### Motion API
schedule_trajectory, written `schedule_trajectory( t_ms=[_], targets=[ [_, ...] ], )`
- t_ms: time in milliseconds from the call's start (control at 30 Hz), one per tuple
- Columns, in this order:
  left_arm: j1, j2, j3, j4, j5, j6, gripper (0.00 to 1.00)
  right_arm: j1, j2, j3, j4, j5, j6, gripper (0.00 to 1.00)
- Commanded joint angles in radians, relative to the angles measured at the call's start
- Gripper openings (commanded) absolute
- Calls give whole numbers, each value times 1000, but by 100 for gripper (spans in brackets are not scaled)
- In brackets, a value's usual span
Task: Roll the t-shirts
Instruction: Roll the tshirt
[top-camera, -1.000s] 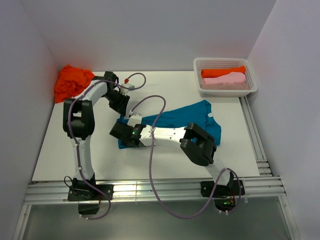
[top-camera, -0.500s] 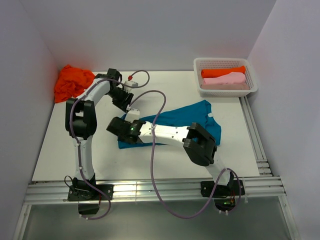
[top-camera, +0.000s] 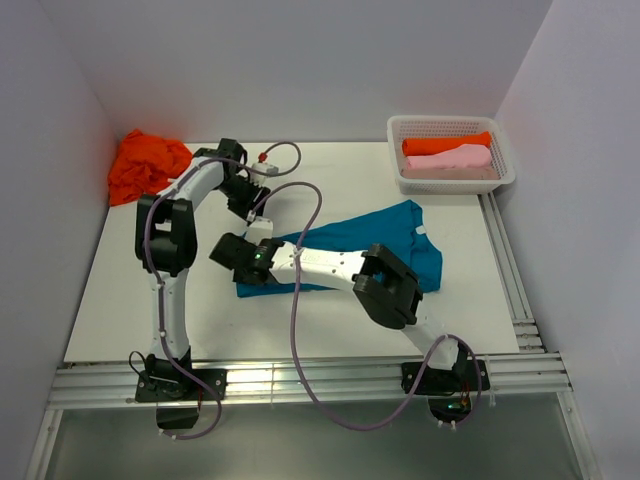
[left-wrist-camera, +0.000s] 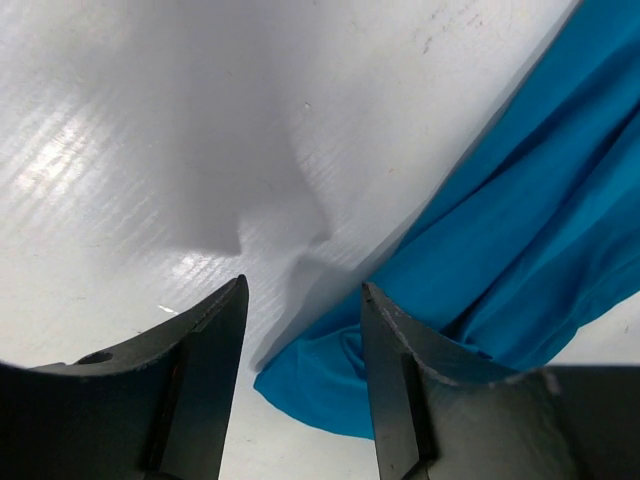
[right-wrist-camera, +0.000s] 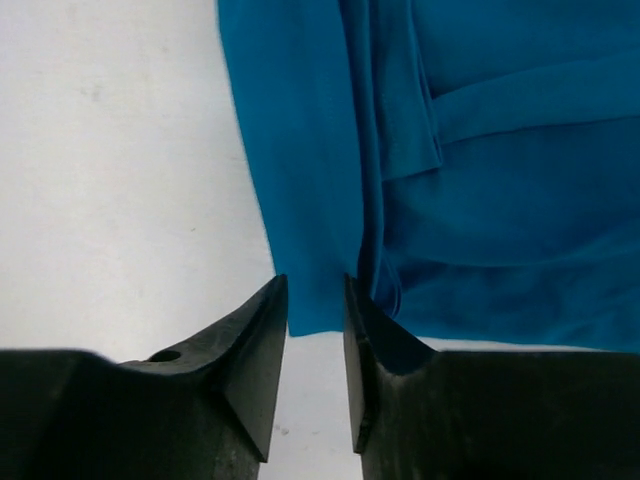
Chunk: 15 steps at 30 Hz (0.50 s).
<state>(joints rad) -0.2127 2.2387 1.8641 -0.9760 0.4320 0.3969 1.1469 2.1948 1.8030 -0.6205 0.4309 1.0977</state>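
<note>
The teal-blue t-shirt (top-camera: 370, 235) lies flattened and partly folded across the middle of the table. My left gripper (top-camera: 256, 222) hovers at its far-left corner. In the left wrist view the left gripper (left-wrist-camera: 302, 290) is open and empty, with the shirt's corner (left-wrist-camera: 330, 385) below the gap. My right gripper (top-camera: 222, 252) reaches across the shirt to its left end. In the right wrist view the right gripper (right-wrist-camera: 315, 285) is narrowly open, with the shirt's corner between the tips. A crumpled orange-red t-shirt (top-camera: 145, 160) lies at the back left.
A white mesh basket (top-camera: 450, 185) at the back right holds a rolled orange-red shirt (top-camera: 445, 143) and a rolled pale pink shirt (top-camera: 462, 158). White walls close in the left, back and right. Rails run along the table's near and right edges.
My right gripper has barely moved at the teal shirt's left end. My left gripper has drawn back slightly and to the right. The shirt has hardly moved.
</note>
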Motion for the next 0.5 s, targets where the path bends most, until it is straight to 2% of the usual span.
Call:
schedule_trajectory(
  t_ms=[0, 100, 333, 467],
  targets=[
    [25, -45, 55, 19, 17, -26, 54, -26, 32, 1, 16, -15, 1, 35],
    [61, -45, 87, -1, 25, -21, 55, -33, 31, -46, 13, -29, 30, 24],
    [160, -76, 34, -6, 91, -10, 57, -24, -1, -123, 30, -58, 53, 24],
    [219, -62, 7, -65, 191, 28, 57, -21, 17, -120, 31, -87, 56, 19]
  ],
)
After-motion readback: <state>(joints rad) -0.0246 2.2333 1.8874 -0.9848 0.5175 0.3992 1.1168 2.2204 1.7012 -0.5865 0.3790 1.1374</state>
